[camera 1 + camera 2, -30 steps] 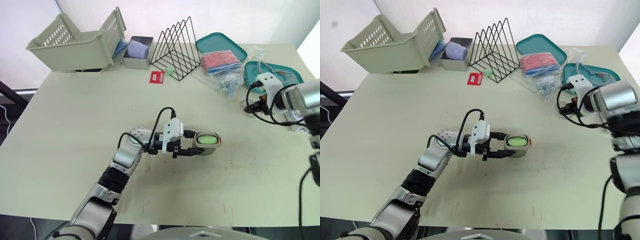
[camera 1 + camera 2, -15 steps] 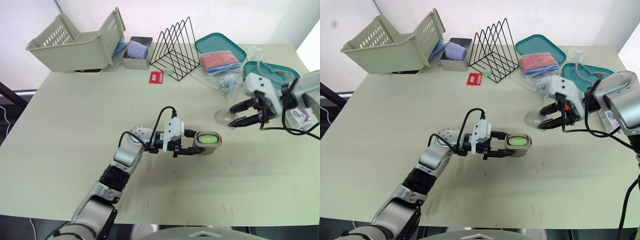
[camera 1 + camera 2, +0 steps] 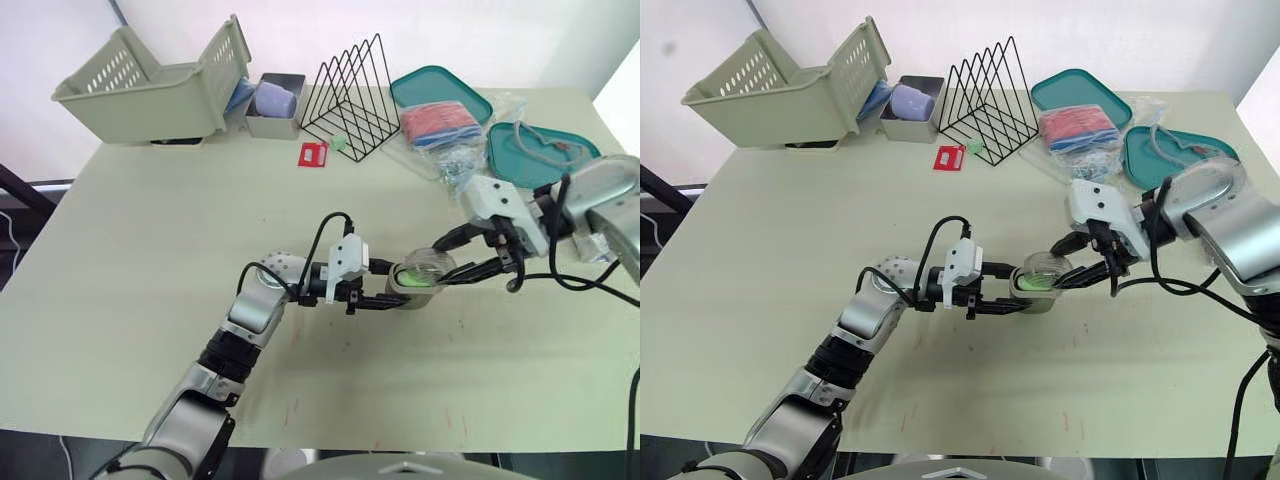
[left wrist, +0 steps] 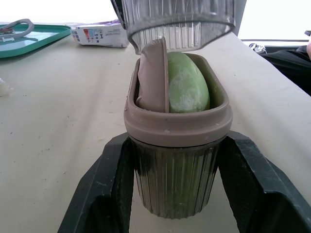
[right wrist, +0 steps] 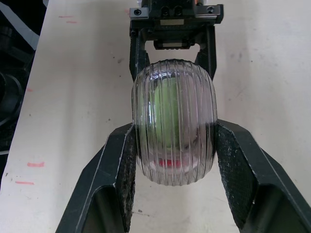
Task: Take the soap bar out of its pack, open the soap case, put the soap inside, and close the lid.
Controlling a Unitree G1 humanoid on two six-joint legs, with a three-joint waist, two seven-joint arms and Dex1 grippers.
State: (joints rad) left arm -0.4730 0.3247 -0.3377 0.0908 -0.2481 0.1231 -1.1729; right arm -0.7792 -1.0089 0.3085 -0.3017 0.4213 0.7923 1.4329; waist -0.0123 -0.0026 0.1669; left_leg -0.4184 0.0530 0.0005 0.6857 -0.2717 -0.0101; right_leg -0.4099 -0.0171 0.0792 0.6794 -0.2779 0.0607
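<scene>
At the table's middle my left gripper (image 3: 400, 291) is shut on the brown ribbed soap case (image 4: 177, 170), which stands upright. A green soap bar (image 4: 188, 90) stands on edge inside it, beside a brown insert. My right gripper (image 3: 447, 262) is shut on the clear ribbed lid (image 5: 175, 121) and holds it just above the case's open top (image 3: 414, 283). In the right wrist view the green soap shows through the lid, with the left gripper (image 5: 175, 29) beyond it. The lid (image 4: 180, 22) hangs over the case's far rim.
Along the back stand a green basket (image 3: 150, 85), a grey tub (image 3: 275, 105), a black wire rack (image 3: 355, 95) and a red card (image 3: 314, 153). Teal trays (image 3: 440, 90) (image 3: 540, 150) and plastic bags (image 3: 445, 130) lie at the back right. A purple-white box (image 4: 97, 35) lies near the right edge.
My right gripper has carried the clear lid from the table's right side leftward to just above the soap case. The left gripper and the case have stayed put.
</scene>
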